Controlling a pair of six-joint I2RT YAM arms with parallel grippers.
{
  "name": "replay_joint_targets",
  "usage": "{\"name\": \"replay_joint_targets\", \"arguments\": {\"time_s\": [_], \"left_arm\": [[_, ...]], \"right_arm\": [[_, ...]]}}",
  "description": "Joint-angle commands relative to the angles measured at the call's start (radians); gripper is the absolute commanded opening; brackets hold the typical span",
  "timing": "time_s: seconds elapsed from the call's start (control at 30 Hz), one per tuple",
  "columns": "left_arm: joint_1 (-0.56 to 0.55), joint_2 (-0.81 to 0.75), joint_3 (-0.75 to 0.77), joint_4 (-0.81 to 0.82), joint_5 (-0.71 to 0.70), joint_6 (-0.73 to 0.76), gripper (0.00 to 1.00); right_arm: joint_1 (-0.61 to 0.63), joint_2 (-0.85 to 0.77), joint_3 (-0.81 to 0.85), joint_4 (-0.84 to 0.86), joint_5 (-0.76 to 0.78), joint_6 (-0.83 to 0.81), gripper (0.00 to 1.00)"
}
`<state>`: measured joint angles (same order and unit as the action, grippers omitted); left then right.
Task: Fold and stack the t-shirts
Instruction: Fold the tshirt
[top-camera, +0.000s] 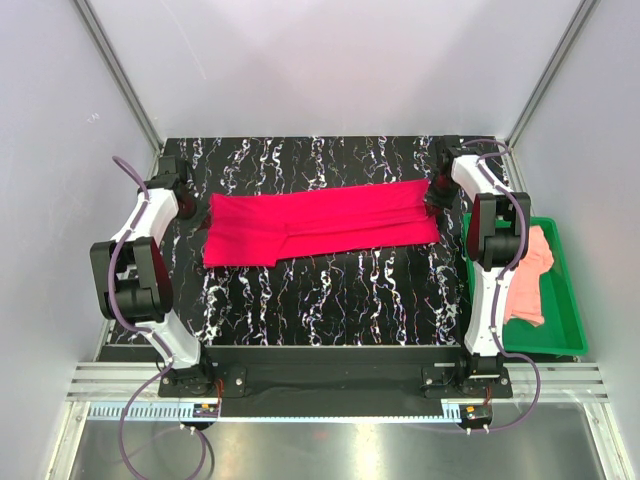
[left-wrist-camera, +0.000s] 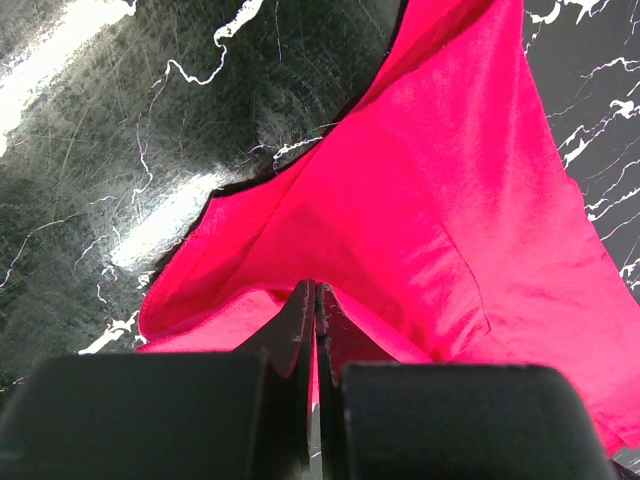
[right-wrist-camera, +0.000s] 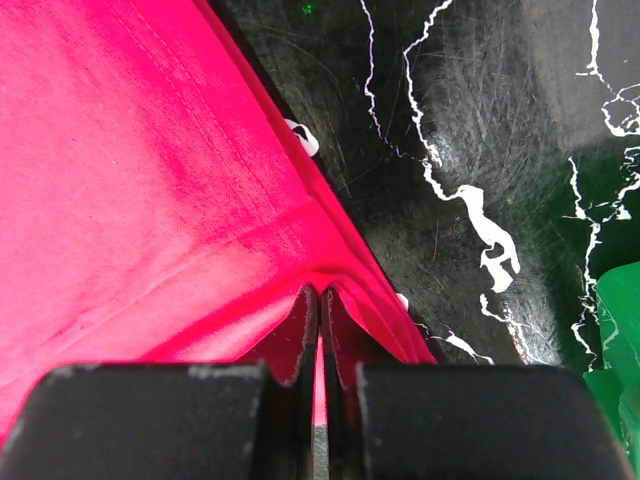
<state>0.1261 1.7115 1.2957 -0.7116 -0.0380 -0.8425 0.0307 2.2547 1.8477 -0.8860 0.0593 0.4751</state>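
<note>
The crimson-red t-shirt (top-camera: 318, 222) lies stretched into a long band across the black marbled table, folded lengthwise. My left gripper (top-camera: 190, 206) is shut on its left edge; in the left wrist view red cloth (left-wrist-camera: 420, 200) runs between the closed jaws (left-wrist-camera: 316, 290). My right gripper (top-camera: 436, 205) is shut on the shirt's right edge, and cloth (right-wrist-camera: 130, 180) is pinched between its jaws (right-wrist-camera: 319, 293). A pale salmon-pink t-shirt (top-camera: 530, 272) lies crumpled in the green tray at the right.
The green plastic tray (top-camera: 570, 310) stands off the table's right edge, partly behind the right arm; its corner (right-wrist-camera: 615, 320) shows in the right wrist view. White walls and metal frame posts enclose the table (top-camera: 330, 300).
</note>
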Motion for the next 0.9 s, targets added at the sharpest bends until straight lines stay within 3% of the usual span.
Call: {"name": "replay_joint_targets", "arguments": {"time_s": [0.0,0.47,0.6,0.67,0.87], "left_arm": [[0.012,-0.033,0.043,0.026,-0.031,0.000,0.00],[0.017,0.042,0.074,0.027,-0.011,0.019,0.00],[0.017,0.068,0.082,0.040,0.010,0.033,0.00],[0.018,0.071,0.080,0.049,0.012,0.045,0.13],[0.017,0.022,0.111,0.044,-0.046,0.121,0.50]], "right_arm": [[-0.003,-0.041,0.027,0.010,0.024,0.019,0.02],[-0.006,0.034,0.084,-0.004,0.022,0.016,0.04],[-0.009,0.046,0.091,-0.002,0.016,0.008,0.13],[-0.009,0.048,0.108,-0.008,0.016,-0.006,0.17],[-0.008,0.025,0.229,-0.082,0.051,-0.064,0.48]]}}
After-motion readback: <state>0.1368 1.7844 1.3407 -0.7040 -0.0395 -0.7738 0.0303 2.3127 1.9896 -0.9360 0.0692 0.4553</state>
